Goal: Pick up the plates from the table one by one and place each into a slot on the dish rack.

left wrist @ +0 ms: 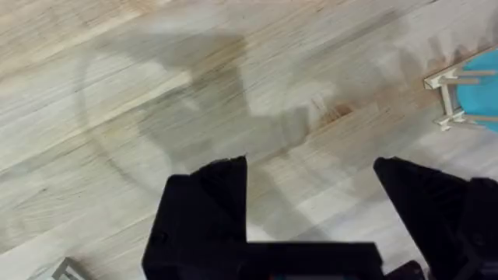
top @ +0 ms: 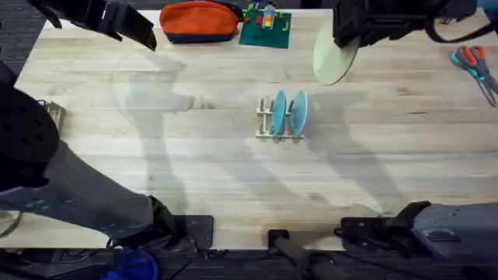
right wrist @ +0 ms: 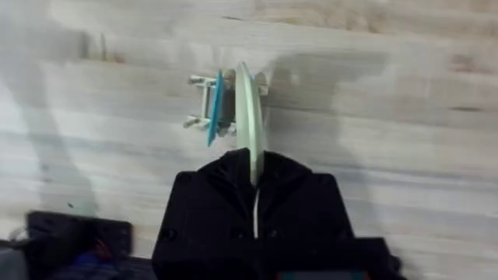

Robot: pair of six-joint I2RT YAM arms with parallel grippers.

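Observation:
A pale cream-green plate [top: 334, 58] hangs in the air over the far right of the table [top: 194, 179], with my right gripper [top: 348, 37] shut on its upper edge. In the right wrist view the plate [right wrist: 250, 109] shows edge-on between the shut fingers of my right gripper [right wrist: 254, 167], above and beside the dish rack [right wrist: 204, 101]. The small wooden dish rack [top: 280, 128] stands at mid-table with two light blue plates [top: 289, 111] upright in it. My left gripper [top: 128, 25] hovers open over the far left, holding nothing; its fingers [left wrist: 206, 202] stand wide apart above bare wood.
An orange pouch [top: 198, 19] and a green board [top: 264, 27] lie at the far edge. Scissors [top: 475, 62] rest at the far right. A metal object [top: 54, 113] sits at the left edge. The rack [left wrist: 451, 89] shows at the left wrist view's edge.

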